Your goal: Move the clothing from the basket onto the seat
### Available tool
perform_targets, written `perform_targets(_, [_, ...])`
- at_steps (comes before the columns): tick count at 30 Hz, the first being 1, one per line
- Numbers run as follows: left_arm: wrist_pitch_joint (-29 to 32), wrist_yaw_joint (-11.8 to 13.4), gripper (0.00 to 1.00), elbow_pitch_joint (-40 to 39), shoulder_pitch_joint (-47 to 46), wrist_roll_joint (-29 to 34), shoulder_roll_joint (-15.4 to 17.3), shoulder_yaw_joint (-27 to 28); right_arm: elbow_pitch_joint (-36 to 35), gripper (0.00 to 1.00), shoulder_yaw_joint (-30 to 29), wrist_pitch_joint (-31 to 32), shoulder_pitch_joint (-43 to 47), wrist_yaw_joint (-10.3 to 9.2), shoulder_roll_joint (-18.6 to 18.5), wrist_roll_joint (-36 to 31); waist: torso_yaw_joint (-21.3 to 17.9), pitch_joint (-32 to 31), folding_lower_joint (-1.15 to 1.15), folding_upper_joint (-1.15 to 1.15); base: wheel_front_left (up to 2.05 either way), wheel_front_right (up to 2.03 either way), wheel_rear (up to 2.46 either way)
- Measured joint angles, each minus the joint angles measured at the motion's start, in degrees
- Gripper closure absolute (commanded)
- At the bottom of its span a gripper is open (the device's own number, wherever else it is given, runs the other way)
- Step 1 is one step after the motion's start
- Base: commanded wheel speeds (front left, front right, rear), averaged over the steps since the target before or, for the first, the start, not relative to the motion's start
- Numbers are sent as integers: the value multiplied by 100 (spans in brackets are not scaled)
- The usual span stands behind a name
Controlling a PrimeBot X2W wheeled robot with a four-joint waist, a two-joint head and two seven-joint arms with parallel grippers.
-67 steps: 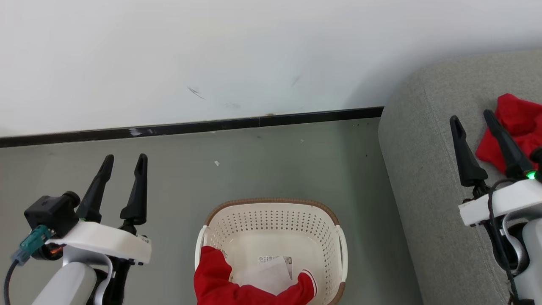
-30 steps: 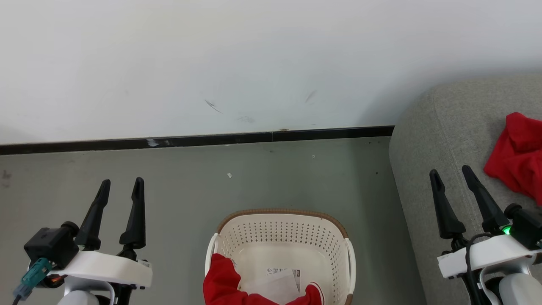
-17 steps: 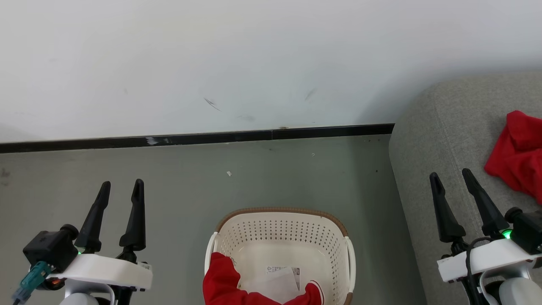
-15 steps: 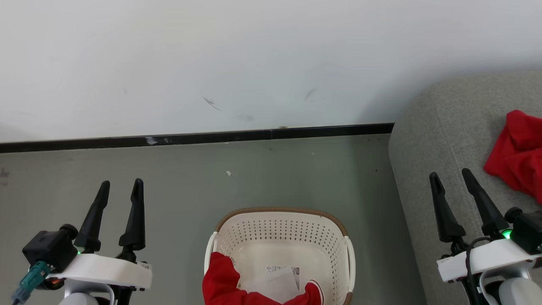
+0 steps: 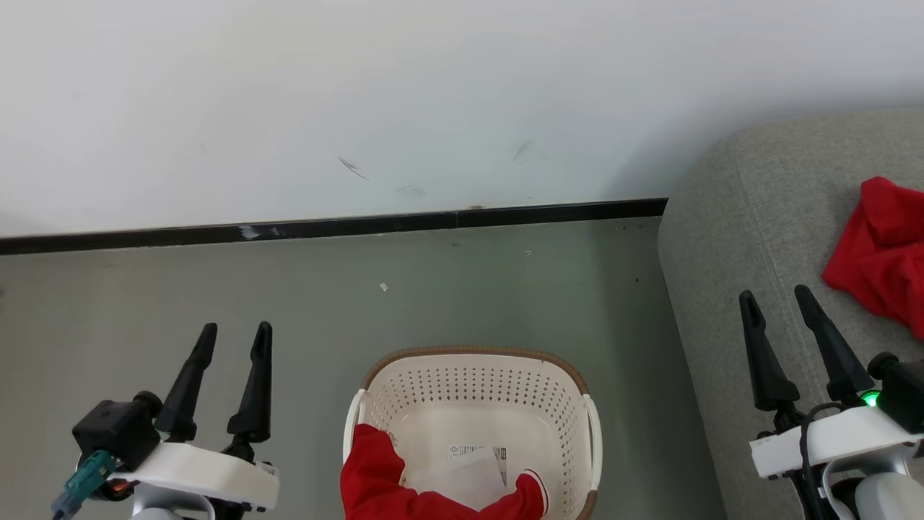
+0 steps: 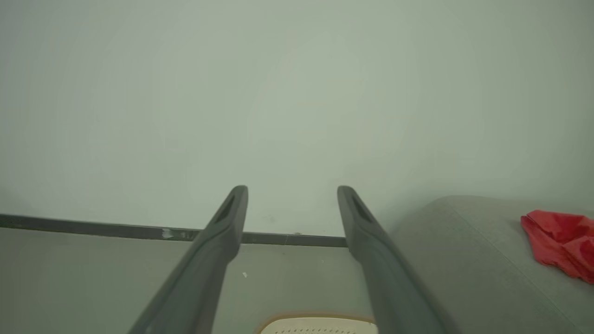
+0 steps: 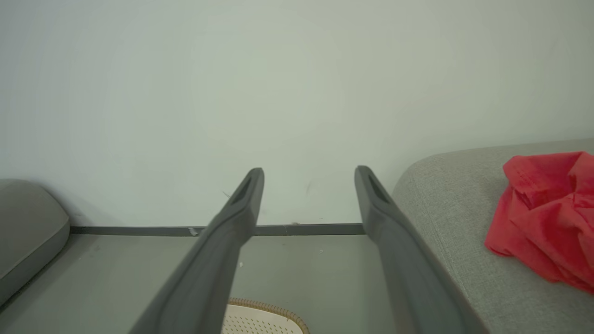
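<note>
White wall (image 5: 433, 87) with faint dark scuffs (image 5: 352, 167), black baseboard (image 5: 325, 227) along its foot. Smooth grey-green floor (image 5: 469, 289), one white speck (image 5: 383, 287) near the baseboard. Rounded grey cushion (image 7: 23, 222) at far left of right wrist view, against the wall.

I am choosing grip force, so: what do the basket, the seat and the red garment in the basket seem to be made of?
The basket: probably moulded plastic, smooth cream walls with holes, brown woven-look rim. The seat: grey woven upholstery fabric, matte, grain and seam. The red garment: soft matte cloth, it drapes limply; fibre cannot be told.
</note>
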Motion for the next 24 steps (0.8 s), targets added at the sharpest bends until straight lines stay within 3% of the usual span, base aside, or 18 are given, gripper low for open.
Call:
perform_targets(15, [339,-360,0,817,-119,112,-23,-665,-122,0,-148,0,0,0,51,110,-96,263,0,0,0,0,0])
perform_targets(24, [680,-626,0,1256,-427,249,-194,-1204,-253,0,-163,-1,-4,0,60,107,-186,537,0,0,0,0,0])
